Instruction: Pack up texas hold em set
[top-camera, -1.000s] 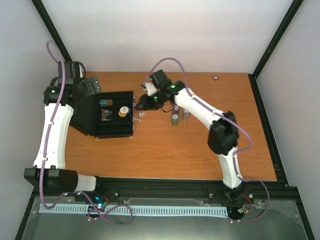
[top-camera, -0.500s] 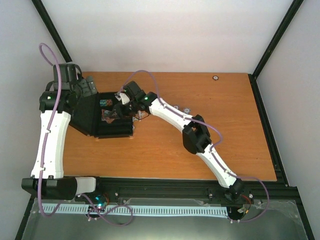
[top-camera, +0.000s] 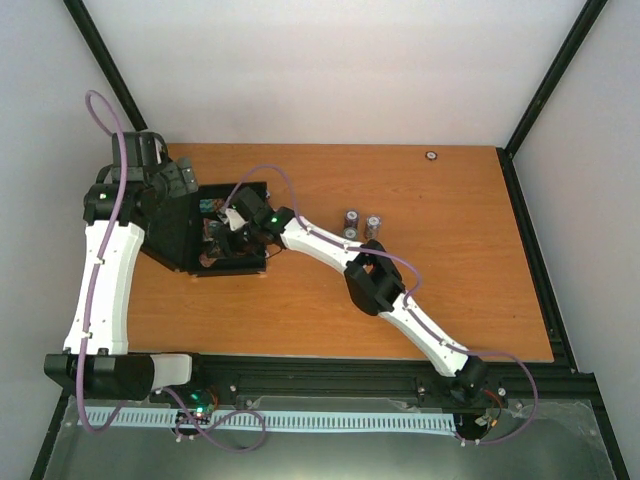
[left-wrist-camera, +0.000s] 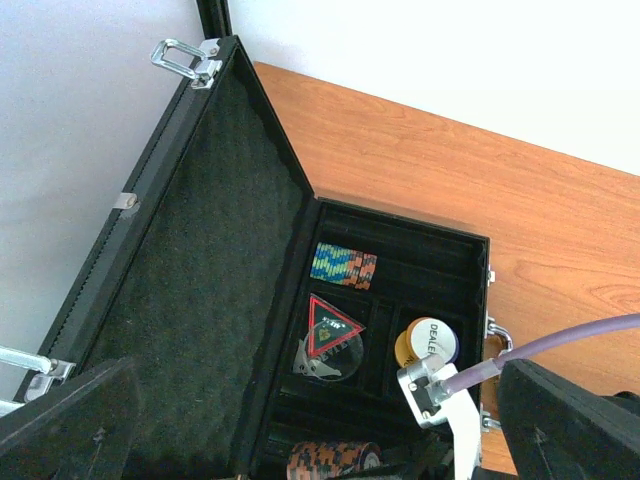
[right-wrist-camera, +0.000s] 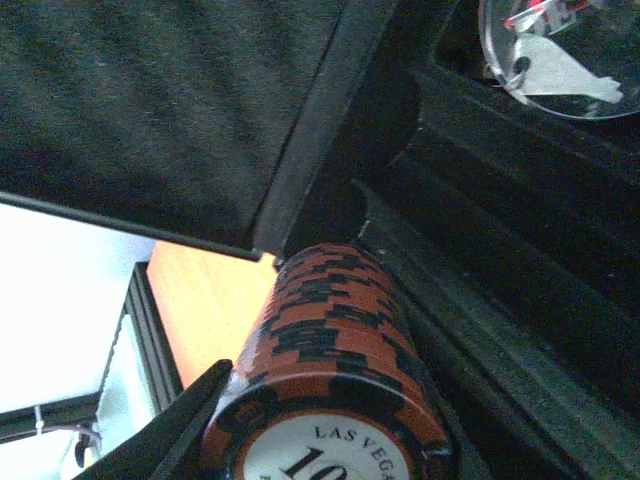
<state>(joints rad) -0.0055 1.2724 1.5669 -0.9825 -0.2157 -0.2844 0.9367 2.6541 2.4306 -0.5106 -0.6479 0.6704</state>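
Note:
The black case (top-camera: 190, 232) of the texas hold em set lies open at the table's left, its lid (left-wrist-camera: 190, 300) raised. In its tray lie a blue-green-orange chip stack (left-wrist-camera: 343, 265), a dark triangular token (left-wrist-camera: 332, 325) on a clear disc, and dealer discs (left-wrist-camera: 428, 340). My right gripper (top-camera: 225, 243) reaches into the tray's near-left part, shut on an orange-and-black chip stack (right-wrist-camera: 330, 330) that lies on its side. My left gripper (top-camera: 168, 182) stands open above the lid's far edge, with its fingers (left-wrist-camera: 70, 420) spread wide.
Three upright chip stacks (top-camera: 351, 222) (top-camera: 372, 224) stand on the wooden table right of the case. A small round disc (top-camera: 432, 155) lies near the far edge. The right arm stretches across the table's middle toward the case.
My right arm has swung left from beside the case's right edge into the tray, carrying the orange-and-black stack. The left arm shifted only slightly.

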